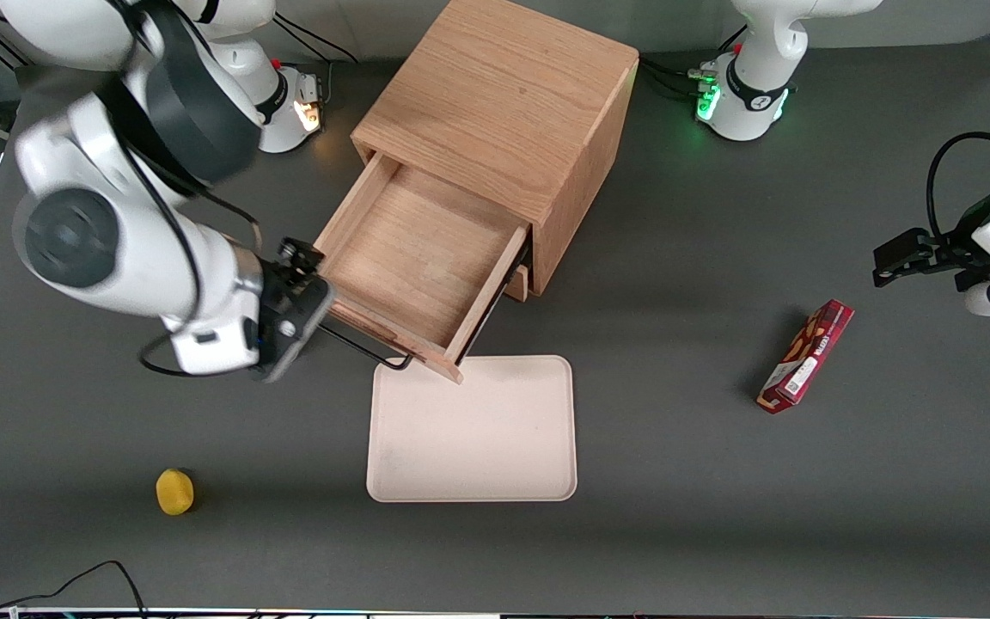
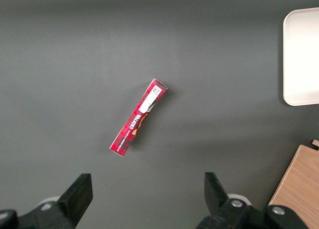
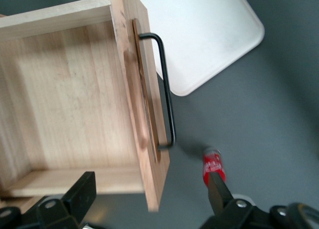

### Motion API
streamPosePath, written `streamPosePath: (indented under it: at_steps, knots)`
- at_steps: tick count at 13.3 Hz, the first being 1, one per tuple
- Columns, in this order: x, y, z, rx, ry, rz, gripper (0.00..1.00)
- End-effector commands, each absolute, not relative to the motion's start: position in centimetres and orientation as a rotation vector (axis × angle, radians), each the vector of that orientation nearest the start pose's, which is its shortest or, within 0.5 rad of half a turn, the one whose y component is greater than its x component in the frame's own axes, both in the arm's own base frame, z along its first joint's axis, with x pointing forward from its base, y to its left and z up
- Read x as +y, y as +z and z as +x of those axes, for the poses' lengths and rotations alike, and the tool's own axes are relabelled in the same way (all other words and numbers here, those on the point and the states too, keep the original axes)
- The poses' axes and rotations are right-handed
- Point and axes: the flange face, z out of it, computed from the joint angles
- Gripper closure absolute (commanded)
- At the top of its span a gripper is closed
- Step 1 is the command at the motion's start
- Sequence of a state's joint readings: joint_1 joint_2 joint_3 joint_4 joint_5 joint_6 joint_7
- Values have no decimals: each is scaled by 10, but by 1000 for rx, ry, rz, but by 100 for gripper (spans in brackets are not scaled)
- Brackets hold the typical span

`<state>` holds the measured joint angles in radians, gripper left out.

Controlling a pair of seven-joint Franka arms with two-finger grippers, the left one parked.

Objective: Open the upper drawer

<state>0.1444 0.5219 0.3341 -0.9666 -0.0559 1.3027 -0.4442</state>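
Note:
The upper drawer of the oak cabinet stands pulled far out, its shallow wooden box empty. Its thin black bar handle runs along the flat front, nearer the front camera. My right gripper is open at the end of the drawer front toward the working arm's end of the table. In the right wrist view the drawer and its handle show, and the gripper has one finger either side of the front's corner, holding nothing. Only a sliver of the lower drawer shows.
A cream tray lies on the table just in front of the open drawer; it also shows in the wrist views. A red box lies toward the parked arm's end. A yellow fruit sits near the front edge.

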Motion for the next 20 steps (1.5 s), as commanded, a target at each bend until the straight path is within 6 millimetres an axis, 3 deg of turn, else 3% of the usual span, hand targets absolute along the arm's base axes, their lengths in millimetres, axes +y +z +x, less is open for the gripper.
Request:
streamPosePath:
  at_steps: [1,3,6,9,12,14,17,20]
  knots:
    - [204,610,595,-1100,260,-2818,0]
    - [168,629,584,-948,235,-2883,0]
    - [134,643,563,-852,115,-2972,0]
    - [109,619,516,-753,-86,-3078,0]
    - [65,610,518,-521,-91,-3041,0]
    - [33,616,521,-370,-112,-3064,0]
    - [4,632,516,-264,-69,-3072,0]
    - [-3,635,507,-224,23,-3071,0]
